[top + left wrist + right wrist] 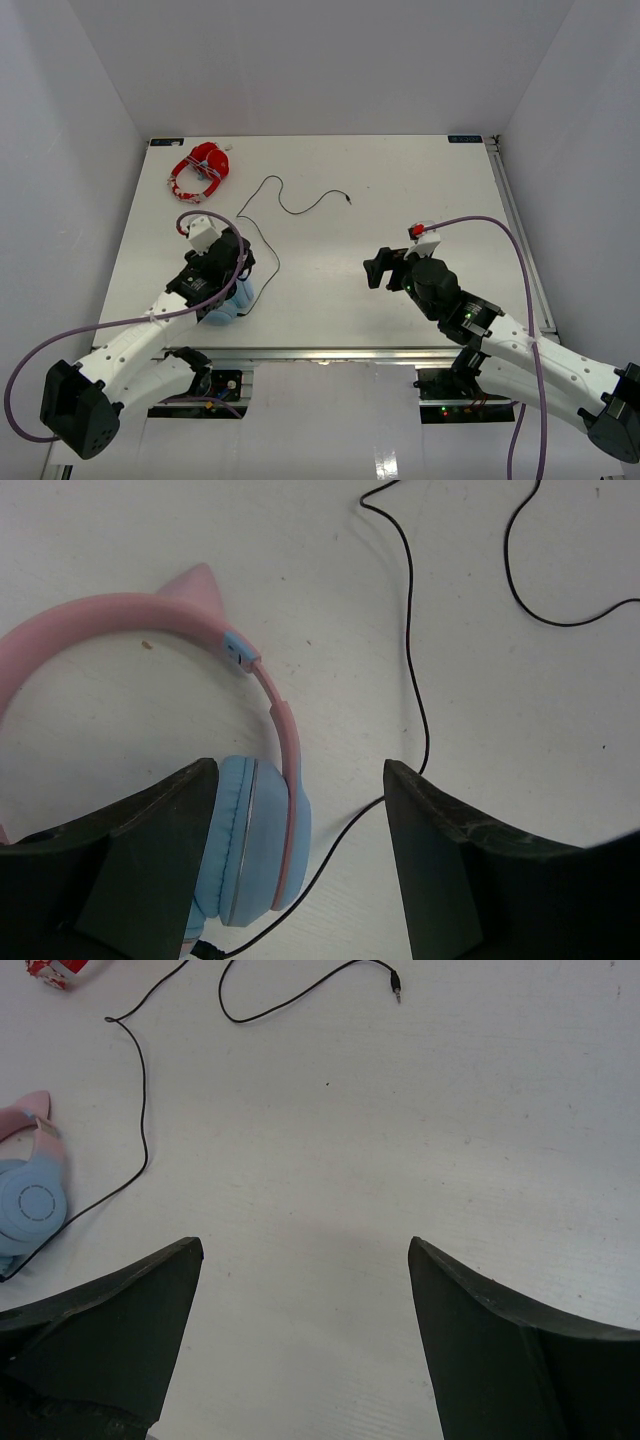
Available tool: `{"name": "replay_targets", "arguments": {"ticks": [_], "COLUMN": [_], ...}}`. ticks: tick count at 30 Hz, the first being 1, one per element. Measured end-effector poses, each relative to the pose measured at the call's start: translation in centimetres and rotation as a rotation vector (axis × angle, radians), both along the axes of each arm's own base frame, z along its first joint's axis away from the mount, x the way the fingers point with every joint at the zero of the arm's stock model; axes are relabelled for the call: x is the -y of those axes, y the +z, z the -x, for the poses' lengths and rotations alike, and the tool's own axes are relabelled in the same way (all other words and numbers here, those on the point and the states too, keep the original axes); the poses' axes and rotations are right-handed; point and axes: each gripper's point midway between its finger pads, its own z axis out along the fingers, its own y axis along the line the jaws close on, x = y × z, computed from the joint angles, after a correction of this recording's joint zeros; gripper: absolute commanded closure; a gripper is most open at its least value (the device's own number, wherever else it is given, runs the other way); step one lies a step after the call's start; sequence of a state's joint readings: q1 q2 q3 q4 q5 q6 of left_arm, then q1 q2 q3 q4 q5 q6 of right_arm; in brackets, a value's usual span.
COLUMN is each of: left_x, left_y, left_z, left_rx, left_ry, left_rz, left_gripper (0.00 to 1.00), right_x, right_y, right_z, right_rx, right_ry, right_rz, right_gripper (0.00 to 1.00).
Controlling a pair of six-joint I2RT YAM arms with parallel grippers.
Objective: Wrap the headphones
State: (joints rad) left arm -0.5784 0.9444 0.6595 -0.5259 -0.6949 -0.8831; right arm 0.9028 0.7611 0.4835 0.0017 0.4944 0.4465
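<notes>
The headphones (255, 840) lie flat on the white table, with a pink cat-ear headband (120, 615) and light blue ear cups. My left gripper (298, 770) is open above one ear cup. Its left finger (150, 850) is above the cup's pad, while the right finger (450, 860) stands clear of it. From above, the left gripper (232, 275) hides most of the headphones (238, 298). The thin black cable (270, 245) runs loose up the table to its plug (347, 199). My right gripper (378, 268) hovers open and empty over bare table, to the right.
Red-and-white headphones (201, 170) sit at the far left corner of the table. The cable (143, 1110) snakes to the right of them and the pink headphones (30, 1205). The table's right edge has a metal rail (520, 230). White walls close in three sides.
</notes>
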Motion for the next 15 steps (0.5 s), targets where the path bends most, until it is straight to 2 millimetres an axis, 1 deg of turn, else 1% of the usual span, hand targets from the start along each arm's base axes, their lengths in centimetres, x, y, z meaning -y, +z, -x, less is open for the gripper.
{"name": "replay_targets", "arguments": {"ticks": [3,10,15], "left_x": [0.3,0.3,0.2], "left_y": [-1.2,-5.0,-6.2], "left_z": [0.1,1.1,1.5], "left_rx": [-0.036,-0.133,-0.159], "left_ry": [-0.003,0.008,0.016], "left_rz": [0.008,-0.001,0.004], "left_gripper": [0.24,0.24,0.27], "right_x": [0.0,0.0,0.0], "right_y": [0.0,0.0,0.0], "right_z": [0.0,0.0,0.0], "right_rx": [0.0,0.0,-0.001], "right_ry": [0.001,0.004,0.004], "right_rz": [-0.001,-0.001,0.0], "right_gripper": [0.1,0.1,0.1]}}
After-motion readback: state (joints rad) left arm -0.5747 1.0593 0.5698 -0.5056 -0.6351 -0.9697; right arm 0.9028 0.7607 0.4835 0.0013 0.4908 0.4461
